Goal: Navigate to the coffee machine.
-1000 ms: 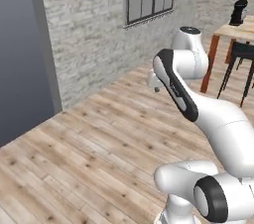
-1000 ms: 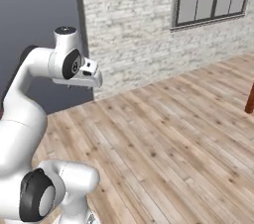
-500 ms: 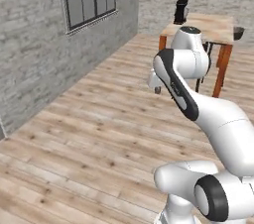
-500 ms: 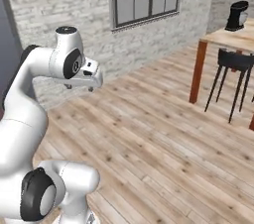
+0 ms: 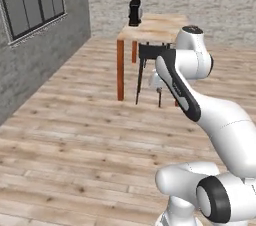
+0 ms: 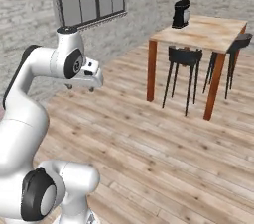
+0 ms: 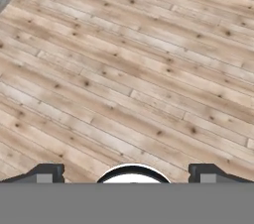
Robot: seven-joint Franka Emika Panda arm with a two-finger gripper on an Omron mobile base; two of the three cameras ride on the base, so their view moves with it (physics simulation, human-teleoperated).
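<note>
Coffee machine (image 6: 180,13) on the table (image 6: 213,32) now further left in view; pincer (image 7: 126,172) released, empty.

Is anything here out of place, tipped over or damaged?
Nothing stands out. The coffee machine stands upright at the far corner of the wooden table, the stools are tucked beside it on their legs, and the plank floor shows no spill. The gripper is open above the floor.

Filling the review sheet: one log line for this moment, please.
phase: approach | coffee machine on wooden table, ahead | gripper open, empty
</note>
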